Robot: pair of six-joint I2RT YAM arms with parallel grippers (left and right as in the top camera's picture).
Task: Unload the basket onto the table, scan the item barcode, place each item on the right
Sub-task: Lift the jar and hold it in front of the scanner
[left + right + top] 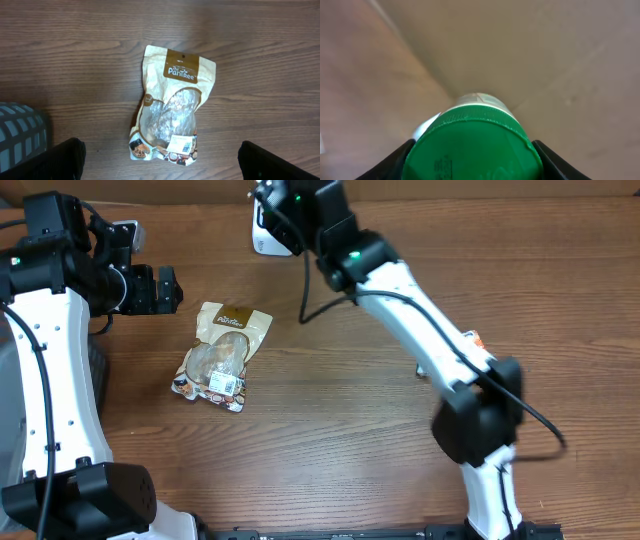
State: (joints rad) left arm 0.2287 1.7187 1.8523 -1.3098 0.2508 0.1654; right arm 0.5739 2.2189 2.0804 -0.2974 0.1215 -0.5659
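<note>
The left arm (40,360) stood upright at the left, the left gripper (160,288) spread wide and empty. The right arm (420,315) stretched far forward, the right gripper (475,156) clamped around a green-capped container (475,137).

"PanTree" is printed in white on the brown header of the pouch (172,112) ahead of the left gripper (160,169). Marks on the green cap (472,145) in the right gripper (472,157) cannot be read.

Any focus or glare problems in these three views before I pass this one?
Overhead: evenly lit, right arm blurred by motion. Left wrist: snack pouch sharp, slight glare on its clear window. Right wrist: green cap fills the bottom, background soft and out of focus.
</note>
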